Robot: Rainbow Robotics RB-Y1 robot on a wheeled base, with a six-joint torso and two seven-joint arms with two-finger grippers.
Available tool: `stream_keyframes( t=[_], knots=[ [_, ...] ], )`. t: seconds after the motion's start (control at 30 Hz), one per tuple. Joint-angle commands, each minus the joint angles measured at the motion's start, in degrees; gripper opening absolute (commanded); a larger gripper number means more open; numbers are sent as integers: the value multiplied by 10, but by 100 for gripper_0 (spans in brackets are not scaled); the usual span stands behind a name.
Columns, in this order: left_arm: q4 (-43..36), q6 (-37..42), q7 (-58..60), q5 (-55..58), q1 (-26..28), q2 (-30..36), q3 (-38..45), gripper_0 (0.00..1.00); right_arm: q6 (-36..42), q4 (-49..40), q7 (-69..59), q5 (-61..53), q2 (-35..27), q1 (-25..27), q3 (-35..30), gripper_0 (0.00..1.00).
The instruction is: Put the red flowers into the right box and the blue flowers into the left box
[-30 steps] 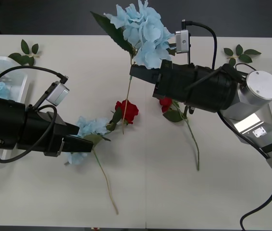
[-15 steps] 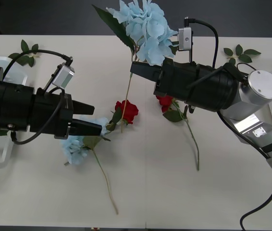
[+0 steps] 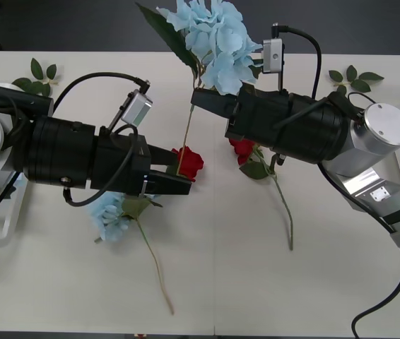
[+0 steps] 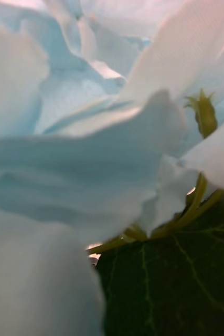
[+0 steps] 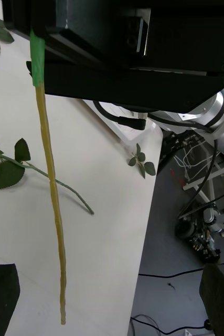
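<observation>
**A:** What has changed for you in the last second?

**B:** Your left arm has swung right, away from the left box (image 3: 2, 236). The arm now hides most of that white plastic tray, leaving you one rim corner. Your right arm has hardly shifted.

**A:** And the left gripper (image 3: 181, 171)?

**B:** Its black fingers are spread wide with the held blue flower's stem between them. The tips sit just beside the first red rose (image 3: 190, 161), a small deep-red bloom lying on the white table (image 3: 256, 282). The left wrist view shows you both finger ends at the corners, well apart. Under the arm lies a blue flower (image 3: 112, 212), its fluffy pale head half covered. Its thin stem runs out toward the table's near edge.

**A:** Further right?

**B:** Your right gripper (image 3: 203, 102) pinches the held blue flower (image 3: 214, 39) just under the head. The many-petalled cluster stands above it, cut off at the top. Its long stem (image 5: 51, 199) hangs free, yellowish with green tape where it leaves the gripper. The right wrist view gives you soft petals and a veined dark leaf pressed close, so you cannot make out the fingers there.

**A:** Past that?

**B:** The second red rose (image 3: 243, 148) lies partly hidden beneath the right gripper, its stem trailing toward you. A leaf sprig (image 3: 355, 74) lies near the far edge.
</observation>
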Motion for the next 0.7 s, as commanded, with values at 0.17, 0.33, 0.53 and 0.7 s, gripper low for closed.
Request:
stream_keyframes(
  t=[0.17, 0.33, 0.53, 0.7],
  knots=[
    [11, -6, -8, -30, -35, -22, -7, 40, -5, -8, 14, -21, 17, -15, -1, 0],
    [11, -7, -6, -37, -40, -29, -10, 0, -5, -8, 14, -21, 17, -15, -1, 0],
    [11, -5, -7, -26, -40, -29, -11, 0, -5, -8, 14, -21, 19, -15, -1, 0],
    [11, -5, -9, -17, -40, -29, -10, 0, -6, -8, 14, -21, 20, -15, -1, 0]
  ],
)
